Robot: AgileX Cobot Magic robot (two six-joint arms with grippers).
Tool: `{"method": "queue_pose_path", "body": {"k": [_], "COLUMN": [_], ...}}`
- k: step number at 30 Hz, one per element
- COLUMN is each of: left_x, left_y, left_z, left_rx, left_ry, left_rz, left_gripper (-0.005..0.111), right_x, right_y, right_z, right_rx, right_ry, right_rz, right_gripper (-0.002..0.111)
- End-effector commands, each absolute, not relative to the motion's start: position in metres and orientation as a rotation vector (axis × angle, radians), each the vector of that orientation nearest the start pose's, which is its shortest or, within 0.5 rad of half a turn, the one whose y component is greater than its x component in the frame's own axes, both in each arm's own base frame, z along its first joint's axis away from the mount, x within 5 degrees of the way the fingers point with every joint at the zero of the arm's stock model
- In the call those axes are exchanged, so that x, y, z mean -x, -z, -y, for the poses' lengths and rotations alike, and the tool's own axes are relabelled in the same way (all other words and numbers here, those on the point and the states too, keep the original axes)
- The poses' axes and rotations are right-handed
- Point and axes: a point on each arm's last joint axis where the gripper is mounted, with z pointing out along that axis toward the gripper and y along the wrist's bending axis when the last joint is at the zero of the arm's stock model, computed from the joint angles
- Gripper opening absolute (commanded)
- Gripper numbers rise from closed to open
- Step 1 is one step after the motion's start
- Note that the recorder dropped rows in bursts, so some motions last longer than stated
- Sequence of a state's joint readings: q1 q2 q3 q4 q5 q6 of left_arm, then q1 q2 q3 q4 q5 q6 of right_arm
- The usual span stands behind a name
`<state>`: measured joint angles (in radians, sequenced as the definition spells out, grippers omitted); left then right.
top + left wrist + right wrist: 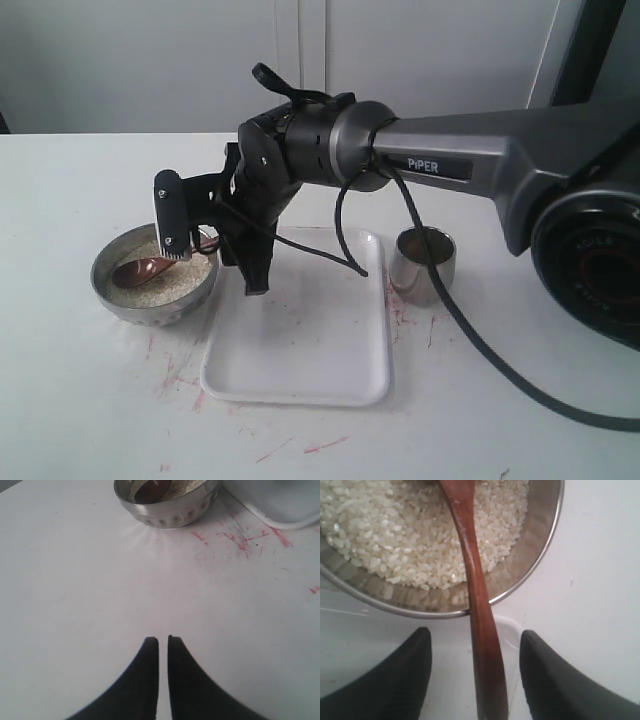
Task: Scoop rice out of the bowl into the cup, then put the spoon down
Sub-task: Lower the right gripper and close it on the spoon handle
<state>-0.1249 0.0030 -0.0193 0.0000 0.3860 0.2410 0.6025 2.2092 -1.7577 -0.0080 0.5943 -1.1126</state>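
Rice bowl with spoon, robot hand poised around the handle

Nearest the camera, a white table [90, 400] shows faint red scuffs and carries a shallow white tray [300, 340] with nothing on it. Just beside the tray's left edge sits a metal bowl [150, 300] holding the rice [192, 272]. A brown wooden spoon [140, 268] lies with its head in the grains. A small steel cup [423, 262] stands upright by the tray's far right corner, well apart from the bowl. Its inside is too dark to tell whether any rice is there. Farther back, the right arm [440, 160] reaches across from the right and bends down over the bowl, in front of a plain pale wall.

The right wrist view shows what the wide view hides. The spoon's handle rests on the bowl's rim and juts out toward the tray, a pose that offers a grip clear of the grains. The right gripper [475, 632] is spread wide, one finger on each side of the handle, touching neither and holding nothing. This reads as lining up for a grasp, though a release would look the same.

Only the left wrist view shows the left gripper [162, 639]. It hovers over bare table, well short of the bowl, its fingers nearly together and holding nothing — likely parked out of the way.
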Motion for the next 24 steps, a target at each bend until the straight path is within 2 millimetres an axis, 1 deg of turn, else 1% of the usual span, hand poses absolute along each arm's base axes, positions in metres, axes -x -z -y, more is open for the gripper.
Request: {"method": "queue_pose_path", "body": {"k": [1, 4, 10, 20, 24], "left_x": [-0.0506, -0.0506, -0.0506, -0.0506, -0.0506], "left_y": [-0.1783, -0.1783, -0.1783, -0.1783, -0.1783], "left_z": [0.0067, 0.0067, 0.0067, 0.0067, 0.0067], "left_rx": [-0.347, -0.347, -0.347, -0.347, -0.347], "left_ry": [-0.070, -0.070, -0.070, -0.070, -0.070], "left_rz": [-1.869, -1.869, -1.869, -1.869, -1.869], "left_gripper": [0.014, 0.014, 0.014, 0.014, 0.014], "right_x": [-0.4086, -0.4087, -0.4087, -0.4085, -0.4084], "right_y": [-0.1841, -0.1842, -0.1842, -0.1840, -0.1839], "right_z": [-0.2782, -0.2783, -0.2783, -0.2782, -0.2782], "right_rx": [1.925, 1.923, 1.923, 1.925, 1.925], "right_ry": [0.225, 0.225, 0.225, 0.222, 0.222], "right_rz": [-1.641, -1.640, -1.640, -1.643, -1.644], "right_gripper": [0.046, 0.041, 0.038, 0.038, 0.029]}}
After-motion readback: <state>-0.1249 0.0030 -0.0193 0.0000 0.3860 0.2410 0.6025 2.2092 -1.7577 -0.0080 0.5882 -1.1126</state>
